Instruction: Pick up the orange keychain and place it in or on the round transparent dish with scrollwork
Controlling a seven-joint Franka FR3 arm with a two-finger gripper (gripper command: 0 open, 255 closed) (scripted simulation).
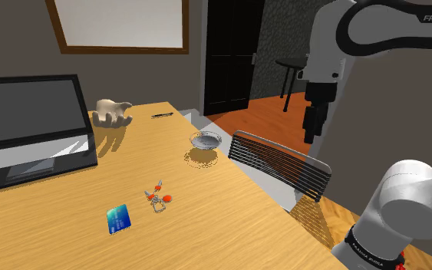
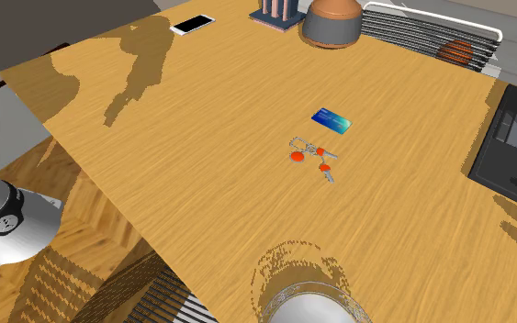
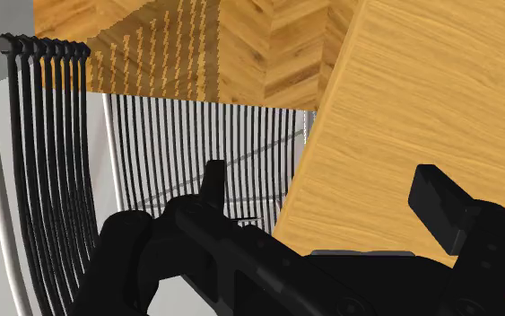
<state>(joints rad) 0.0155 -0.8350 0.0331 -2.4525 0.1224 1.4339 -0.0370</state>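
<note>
Shoulder view, L to R: black laptop (image 1: pixel 30 126) at the far left of the surface (image 1: pixel 68 238), w/ a beige lump (image 1: pixel 114 113) behind it. Then a blue card (image 1: pixel 119 218) and the keychain (image 1: pixel 158 198) just beside it, flat on bare wood near the surface's middle. Second exterior view shows its axis better: keychain (image 2: pixel 313 156) lies on a diagonal, ring end toward the card (image 2: pixel 331 119), orange tabs and keys pointing away.

Next R is the dish (image 1: pixel 206 140), upright, apart from the keychain, looks empty. Then the chair (image 1: pixel 279 165) at the surface edge, and above it the claw (image 1: pixel 312 132), off the surface altogether. Wrist view: claw (image 3: pixel 326 193) released, fingers (image 3: pixel 213 184) apart, nothing between them, chair (image 3: pixel 152 153) underneath.

So the keychain lies well to the shoulder view's left of the claw, past the dish. My guess: chair back and dish rim are the things to clear on the way over.
</note>
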